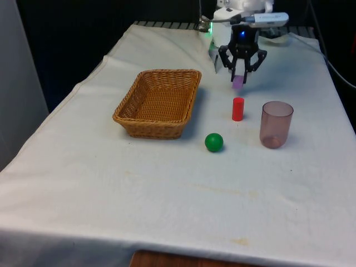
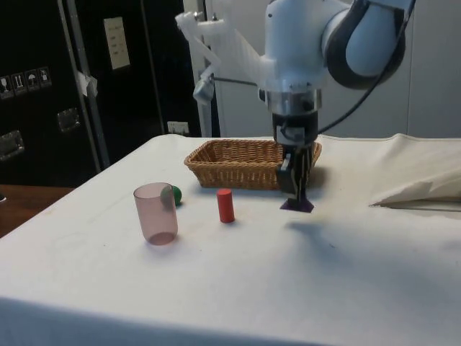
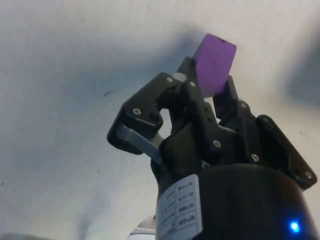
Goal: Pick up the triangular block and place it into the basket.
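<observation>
Front view: gripper sits over the far part of the table, near the far edge, fingers closed on the purple triangular block. Block looks just off the cloth. Wicker basket lies toward the table's middle, on the front view's left of the gripper, well apart, so the block needs a sideways carry to reach it. Red cylinder stands upright just in front of the block, green ball nearer the near edge, pink cup upright toward the front view's right edge. None sit between block and basket.

Side view: gripper points straight down, pinching the upper part of the block; wide base hangs below, already lifted clear of the cloth. Basket right behind. Cylinder near, cup further, ball half hidden behind the cup.

Wrist view: fingers narrow, clamped on the flat sides of the block, which juts past the tips. Grip looks firm. Judgement: grasp done, lift begun, carry next.
</observation>
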`<state>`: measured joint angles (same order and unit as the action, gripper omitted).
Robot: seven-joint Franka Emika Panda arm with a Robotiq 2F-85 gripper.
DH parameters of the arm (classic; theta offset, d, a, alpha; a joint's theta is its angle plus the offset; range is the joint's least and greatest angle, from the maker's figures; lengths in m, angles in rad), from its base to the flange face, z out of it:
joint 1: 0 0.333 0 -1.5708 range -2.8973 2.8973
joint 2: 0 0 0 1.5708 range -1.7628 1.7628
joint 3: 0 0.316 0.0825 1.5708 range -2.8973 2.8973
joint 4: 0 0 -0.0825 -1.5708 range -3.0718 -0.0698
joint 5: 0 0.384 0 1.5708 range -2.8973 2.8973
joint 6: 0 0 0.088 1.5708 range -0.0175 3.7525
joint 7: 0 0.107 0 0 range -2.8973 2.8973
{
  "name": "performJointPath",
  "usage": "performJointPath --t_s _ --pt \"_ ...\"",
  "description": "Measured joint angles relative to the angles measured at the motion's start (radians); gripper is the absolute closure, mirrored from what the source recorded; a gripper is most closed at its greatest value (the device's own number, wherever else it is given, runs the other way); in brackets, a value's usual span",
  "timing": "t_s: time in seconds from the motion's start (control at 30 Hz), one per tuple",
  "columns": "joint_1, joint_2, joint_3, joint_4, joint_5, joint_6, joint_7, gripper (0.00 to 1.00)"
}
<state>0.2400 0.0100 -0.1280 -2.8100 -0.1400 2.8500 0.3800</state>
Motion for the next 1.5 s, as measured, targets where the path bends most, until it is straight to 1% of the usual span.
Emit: performJointPath --t_s 0.07,0.1,0.23,0.4,0.43,0.6,0.63,0.67,0.77,0.9,0.97,1.0,1.13,1.17,1.2,1.23,1.37,1.4,1.43,1.5 --pt "0.000 0.000 0.000 0.000 0.000 0.000 0.000 0.67" --pt "0.000 -0.026 -0.003 0.001 0.000 -0.029 -0.001 0.67" --pt "0.000 -0.067 -0.006 0.007 -0.001 -0.078 -0.003 0.67" --pt "0.000 -0.092 -0.010 0.012 -0.002 -0.107 -0.005 0.67" --pt "0.000 -0.110 -0.013 0.016 -0.005 -0.129 -0.006 0.67" --pt "-0.001 -0.155 -0.018 0.029 -0.007 -0.191 -0.009 0.67" --pt "-0.001 -0.163 -0.020 0.033 -0.008 -0.204 -0.009 0.67" --pt "-0.001 -0.163 -0.020 0.033 -0.008 -0.204 -0.009 0.67" --pt "-0.003 -0.187 -0.029 0.054 -0.013 -0.249 -0.012 0.67" --pt "-0.004 -0.193 -0.041 0.089 -0.023 -0.293 -0.013 0.67" --pt "-0.004 -0.193 -0.049 0.117 -0.026 -0.325 -0.018 0.67" --pt "-0.004 -0.193 -0.049 0.117 -0.026 -0.325 -0.018 0.67" --pt "-0.006 -0.193 -0.061 0.153 -0.026 -0.362 -0.030 0.67" --pt "-0.006 -0.192 -0.068 0.170 -0.028 -0.378 -0.037 0.67" --pt "-0.006 -0.192 -0.068 0.170 -0.028 -0.378 -0.037 0.67" --pt "-0.007 -0.191 -0.076 0.187 -0.029 -0.394 -0.045 0.67" --pt "-0.007 -0.188 -0.085 0.204 -0.032 -0.406 -0.053 0.67" --pt "-0.008 -0.183 -0.094 0.221 -0.035 -0.417 -0.060 0.67" --pt "-0.008 -0.183 -0.094 0.221 -0.035 -0.417 -0.060 0.67" --pt "-0.008 -0.171 -0.108 0.247 -0.039 -0.429 -0.073 0.67"
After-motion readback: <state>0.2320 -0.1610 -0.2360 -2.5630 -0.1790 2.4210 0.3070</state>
